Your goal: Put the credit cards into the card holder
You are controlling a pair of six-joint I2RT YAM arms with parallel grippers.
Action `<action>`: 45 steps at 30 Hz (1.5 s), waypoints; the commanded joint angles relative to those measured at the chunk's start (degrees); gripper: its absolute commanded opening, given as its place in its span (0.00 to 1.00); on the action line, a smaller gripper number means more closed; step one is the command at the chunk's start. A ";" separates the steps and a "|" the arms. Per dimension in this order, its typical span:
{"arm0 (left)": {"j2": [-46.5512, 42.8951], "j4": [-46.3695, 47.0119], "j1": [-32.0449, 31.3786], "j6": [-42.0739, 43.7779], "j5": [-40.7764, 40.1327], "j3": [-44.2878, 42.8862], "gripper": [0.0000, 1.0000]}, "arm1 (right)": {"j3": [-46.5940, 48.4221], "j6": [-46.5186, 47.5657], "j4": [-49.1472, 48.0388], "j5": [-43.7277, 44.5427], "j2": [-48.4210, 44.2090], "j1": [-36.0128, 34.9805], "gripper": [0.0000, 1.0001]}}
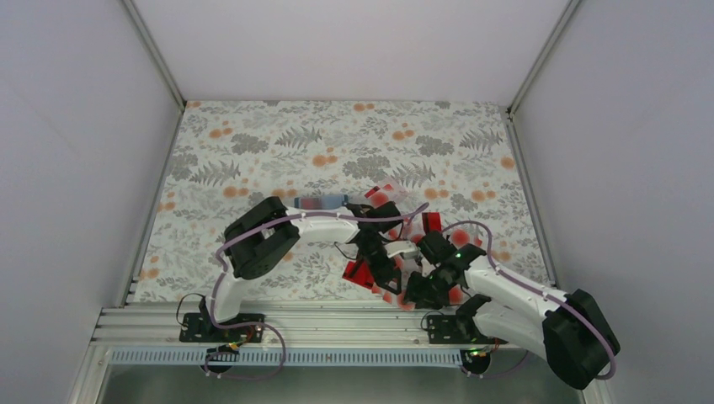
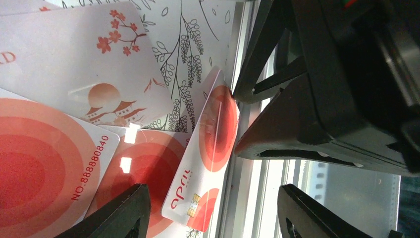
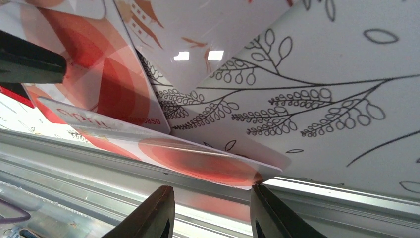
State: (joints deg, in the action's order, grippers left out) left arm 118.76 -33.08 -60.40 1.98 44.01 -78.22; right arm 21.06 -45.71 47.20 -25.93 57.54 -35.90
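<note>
The floral-clothed table (image 1: 253, 135) is strewn with credit cards (image 1: 360, 271) toward five o'clock; the card holder (image 1: 324, 201) is laid near centre.

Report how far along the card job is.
Done: nothing certain; the top view is too small to show cards inside the card holder. In hand: the right claw, open, has one fingertip at the end of a red-dot card at the table edge; left claw open nearby. Left: the loose credit cards around both claws.

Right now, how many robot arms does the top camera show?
2. The left arm reaches in from the lower left, the right arm from the lower right; both meet at the credit cards.
</note>
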 commanded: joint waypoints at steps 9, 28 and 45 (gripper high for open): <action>2.42 -0.32 -0.87 2.53 -0.08 -0.15 0.43 | -0.45 0.54 -1.06 0.38 0.47 0.30 0.40; -0.68 2.08 1.63 -0.74 5.01 0.77 0.03 | 9.12 -0.96 6.29 5.13 -6.37 0.39 0.53; -25.74 3.64 16.11 -14.55 2.28 9.86 0.02 | 39.56 3.67 2.52 14.99 -0.25 0.64 0.75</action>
State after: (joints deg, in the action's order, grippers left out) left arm 98.13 -29.89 -47.37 -8.10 48.34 -72.05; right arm 57.39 -44.25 52.88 -13.56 53.74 -35.62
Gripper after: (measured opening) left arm 0.026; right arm 0.747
